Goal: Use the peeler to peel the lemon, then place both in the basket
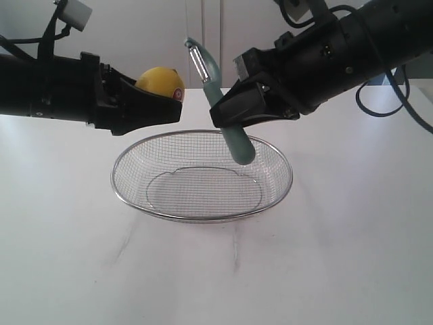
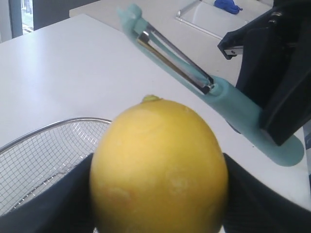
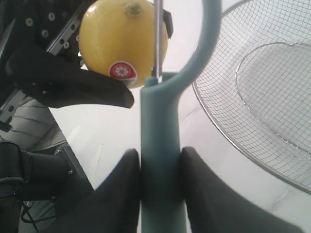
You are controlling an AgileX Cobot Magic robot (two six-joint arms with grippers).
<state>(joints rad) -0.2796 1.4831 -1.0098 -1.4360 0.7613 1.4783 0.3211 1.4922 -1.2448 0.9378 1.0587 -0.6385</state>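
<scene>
Lemon (image 1: pixel 161 81) left of peeler (image 1: pixel 238 145) — basket (image 1: pixel 132 172) beneath them.

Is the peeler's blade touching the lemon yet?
Apart. The left wrist view shows bare table between the lemon and the peeler; the exterior view shows a gap too.

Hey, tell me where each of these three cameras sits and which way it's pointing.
Exterior: off the arms, looking slightly down at the table; basket in the middle, left gripper holding the lemon, right gripper holding the peeler.
Left wrist: behind the left fingers, facing past the lemon to the peeler and right gripper.
Right wrist: behind the right fingers, facing along the peeler toward the lemon.
Both wrist views share lemon, peeler, basket.
</scene>
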